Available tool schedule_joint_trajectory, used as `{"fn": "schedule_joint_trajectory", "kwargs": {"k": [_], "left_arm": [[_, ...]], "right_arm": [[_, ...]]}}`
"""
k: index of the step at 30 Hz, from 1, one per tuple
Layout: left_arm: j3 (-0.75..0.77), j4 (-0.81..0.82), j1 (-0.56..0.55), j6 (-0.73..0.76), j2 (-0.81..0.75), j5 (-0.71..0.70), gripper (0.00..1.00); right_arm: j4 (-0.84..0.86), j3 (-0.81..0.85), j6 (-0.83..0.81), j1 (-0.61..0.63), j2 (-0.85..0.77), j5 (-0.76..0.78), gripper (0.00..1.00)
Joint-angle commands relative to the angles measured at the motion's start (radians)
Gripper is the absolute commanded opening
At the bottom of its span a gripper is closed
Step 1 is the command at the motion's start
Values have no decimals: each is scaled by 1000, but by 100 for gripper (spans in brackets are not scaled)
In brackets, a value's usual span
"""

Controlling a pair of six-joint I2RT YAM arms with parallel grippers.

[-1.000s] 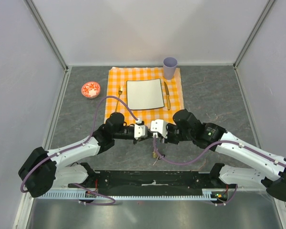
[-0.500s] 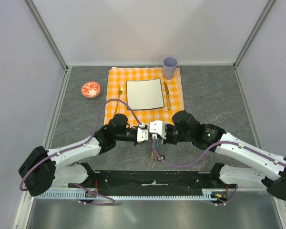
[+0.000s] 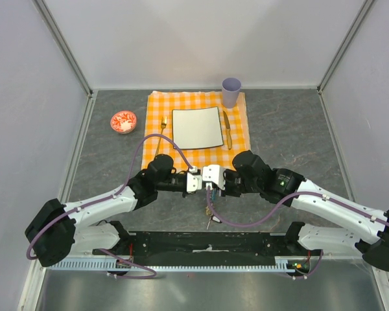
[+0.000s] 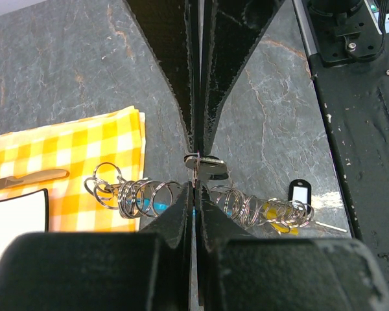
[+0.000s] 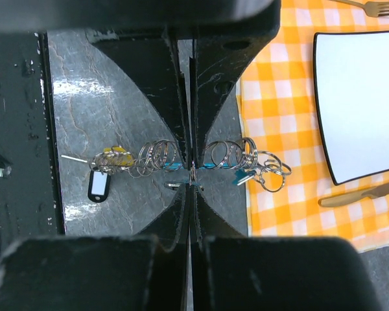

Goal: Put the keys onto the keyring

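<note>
**Both grippers shut, meeting tip to tip above the keyring**

The left gripper (image 4: pixel 195 189) and right gripper (image 5: pixel 192 186) face each other nose to nose, each with its jaws pressed together. A small silvery key (image 4: pixel 207 167) on a thin ring sits at the point where the tips meet. Which gripper pinches it cannot be told.

From the tips the keyring (image 5: pixel 159 155) hangs in the air as a string of wire rings with turquoise pieces. One end hangs clear of the checked placemat (image 5: pixel 279 97). The other end carries yellow tags (image 5: pixel 117 153) and a black tag (image 5: pixel 99 186), near the black base plate (image 4: pixel 363 162).

On the placemat beyond the tips lie a white plate (image 5: pixel 363 91) and, beside it, a gold knife (image 5: pixel 363 193) and a fork (image 3: pixel 163 124). A cup (image 3: pixel 231 91) and a red bowl (image 3: pixel 123 121) stand well apart.

The base plate's edge bounds the near side. Bare table lies to either side of the placemat, out to the enclosure walls (image 3: pixel 26 129).
</note>
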Motion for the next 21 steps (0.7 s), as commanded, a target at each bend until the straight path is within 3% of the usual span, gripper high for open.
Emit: {"fn": "schedule_joint_trajectory", "kwargs": {"k": [1,21], "left_arm": [[29,60,-7,30,-34,30,2],[22,65,-7,31,-40,32,2]], "right_arm": [[30,-6,6,5,-1,20,0],[38,-17,6,5,-15,54,0]]}}
